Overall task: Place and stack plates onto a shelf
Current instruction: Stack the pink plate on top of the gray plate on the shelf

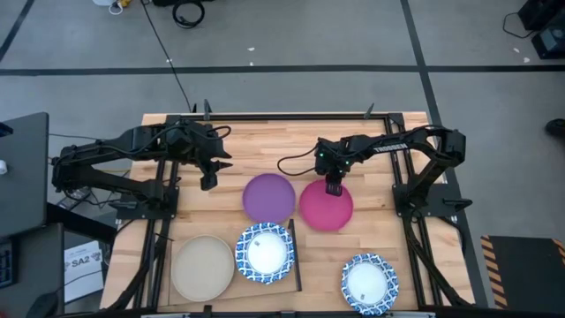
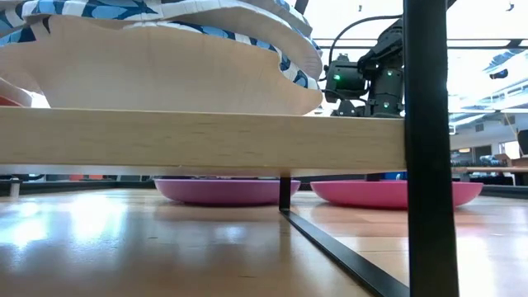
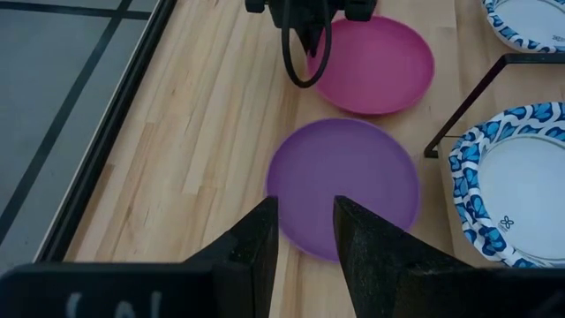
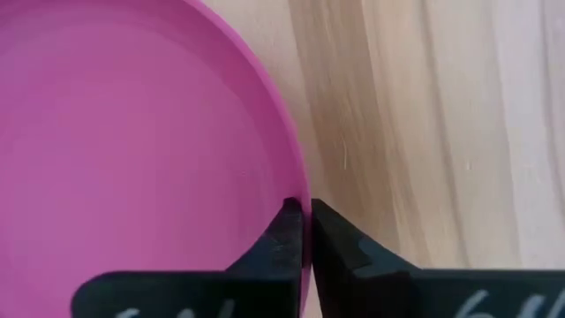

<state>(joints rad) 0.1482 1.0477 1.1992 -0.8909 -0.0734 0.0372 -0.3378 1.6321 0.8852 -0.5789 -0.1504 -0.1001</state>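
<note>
We see the right gripper (image 4: 305, 231) down at the far rim of the round magenta plastic plate (image 1: 326, 206), fingers pinched shut on that rim, one inside and one outside. That plate lies flat on the slatted wooden tabletop (image 1: 265, 146), just beside the round purple plate (image 1: 269, 197). The left gripper (image 3: 305, 234) hovers beyond the far-left rim of the purple plate, fingers partly apart, holding nothing. The pale plywood shelf (image 2: 198, 140) carries the round beige plate (image 1: 203, 267) and a white plate with blue patterned rim (image 1: 265, 253). A second blue-rimmed white plate (image 1: 369, 283) sits on the tabletop at front right, well apart.
</note>
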